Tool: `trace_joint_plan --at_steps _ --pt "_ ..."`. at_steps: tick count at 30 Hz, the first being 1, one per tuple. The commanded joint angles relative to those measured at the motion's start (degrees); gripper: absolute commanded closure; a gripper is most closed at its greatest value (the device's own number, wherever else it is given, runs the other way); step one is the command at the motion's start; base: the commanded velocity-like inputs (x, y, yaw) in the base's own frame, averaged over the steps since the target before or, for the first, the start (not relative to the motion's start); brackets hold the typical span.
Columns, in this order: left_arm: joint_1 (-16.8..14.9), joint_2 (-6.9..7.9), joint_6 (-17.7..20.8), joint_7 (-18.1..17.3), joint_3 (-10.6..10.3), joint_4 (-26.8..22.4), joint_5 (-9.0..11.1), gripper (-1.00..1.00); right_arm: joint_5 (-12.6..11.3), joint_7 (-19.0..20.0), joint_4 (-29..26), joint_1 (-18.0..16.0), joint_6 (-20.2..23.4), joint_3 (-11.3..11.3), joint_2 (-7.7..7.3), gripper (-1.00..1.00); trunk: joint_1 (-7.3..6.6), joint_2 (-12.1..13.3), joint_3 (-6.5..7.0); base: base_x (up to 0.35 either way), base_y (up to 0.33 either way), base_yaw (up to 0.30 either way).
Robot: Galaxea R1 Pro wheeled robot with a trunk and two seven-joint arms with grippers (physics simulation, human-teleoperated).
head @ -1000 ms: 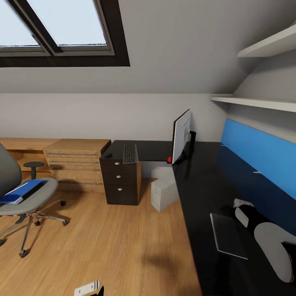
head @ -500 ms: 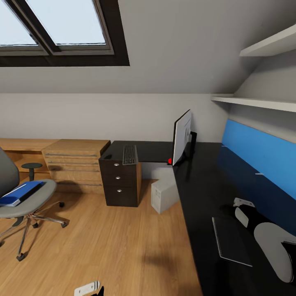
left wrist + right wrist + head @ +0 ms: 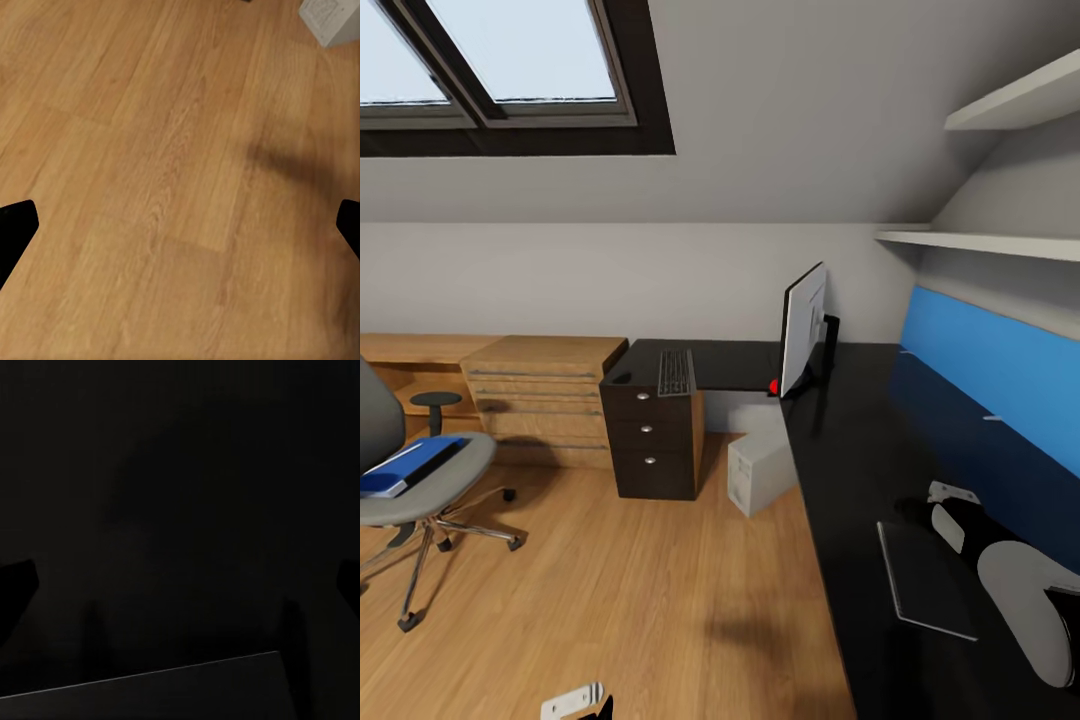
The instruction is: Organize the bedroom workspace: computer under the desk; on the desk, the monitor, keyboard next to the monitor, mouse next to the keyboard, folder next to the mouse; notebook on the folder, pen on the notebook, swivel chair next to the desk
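Note:
The black desk runs along the right wall with a blue back panel. On it stand the monitor, the keyboard and the small mouse at the far end. The computer sits on the floor under it. The notebook lies on the near desk top, beside my right arm. My right gripper hovers open over the desk top. At far left the swivel chair carries the blue folder. My left gripper hangs open above the floor. The pen is on the folder.
Light oak drawers stand along the back wall, left of the dark drawer unit. Shelves hang above the desk. Wood floor stretches between chair and desk.
The whole head view has shifted slightly, with the chair sliding toward the left edge of the picture. Nothing on the desk or chair has moved. Both grippers look unchanged.

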Motion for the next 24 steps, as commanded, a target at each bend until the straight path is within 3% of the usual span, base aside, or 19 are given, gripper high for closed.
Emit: trace_joint_plan --at_steps 1,24 --pt "0.0 0.08 0.1 0.5 -0.2 -0.1 0.5 -1.00 -0.6 -0.3 -0.1 0.0 0.3 0.0 0.01 -1.00 0.23 -0.4 -0.23 0.000 0.000 0.000" --pt "0.0 0.34 0.0 0.2 -0.5 0.0 0.4 -1.00 -0.4 -0.8 0.0 0.0 2.4 0.2 0.09 -1.00 0.67 -1.2 -0.59 0.000 0.000 0.000"
